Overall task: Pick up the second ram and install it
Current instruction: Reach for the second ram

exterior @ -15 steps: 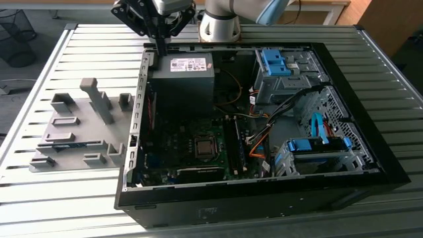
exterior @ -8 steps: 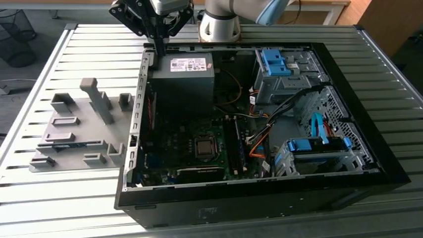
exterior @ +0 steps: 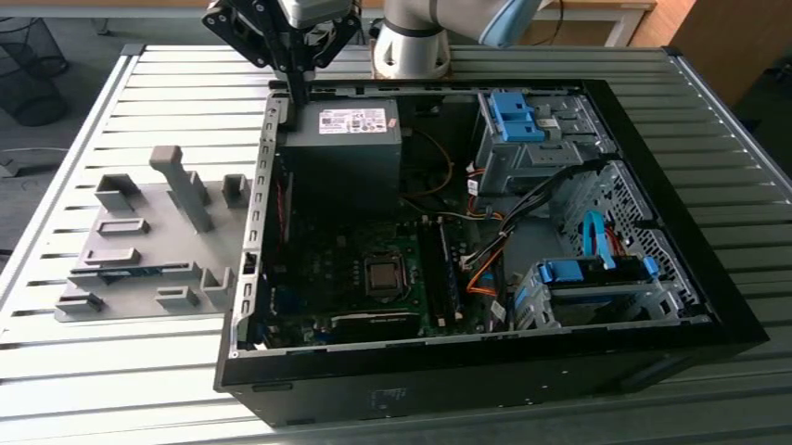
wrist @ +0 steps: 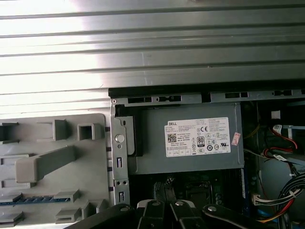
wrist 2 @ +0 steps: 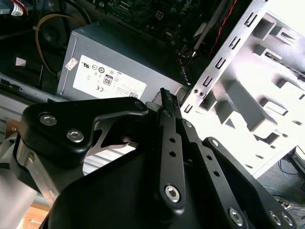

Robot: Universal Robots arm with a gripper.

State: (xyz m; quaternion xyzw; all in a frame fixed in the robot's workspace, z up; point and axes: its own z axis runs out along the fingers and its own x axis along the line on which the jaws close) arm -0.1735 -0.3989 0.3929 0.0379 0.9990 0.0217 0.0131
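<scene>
The second ram (exterior: 134, 271) is a thin blue-green stick standing on edge in a slot of the grey fixture (exterior: 136, 232), on the exterior view's left of the open computer case. In the first wrist view the ram (wrist: 28, 200) shows as a blue strip low in the fixture. My gripper (exterior: 297, 98) hangs over the case's far corner, above the power supply (exterior: 340, 148) and the case wall, well away from the ram. In the second wrist view the gripper (wrist 2: 165, 95) has its fingers pressed together with nothing between them.
The open case (exterior: 693, 306) lies on a slatted metal table (exterior: 124, 371). Inside are the motherboard with long black slots (exterior: 436, 269) beside the processor socket (exterior: 382, 274), cables and blue drive bays (exterior: 594, 273). Tall grey blocks (exterior: 180, 185) rise from the fixture.
</scene>
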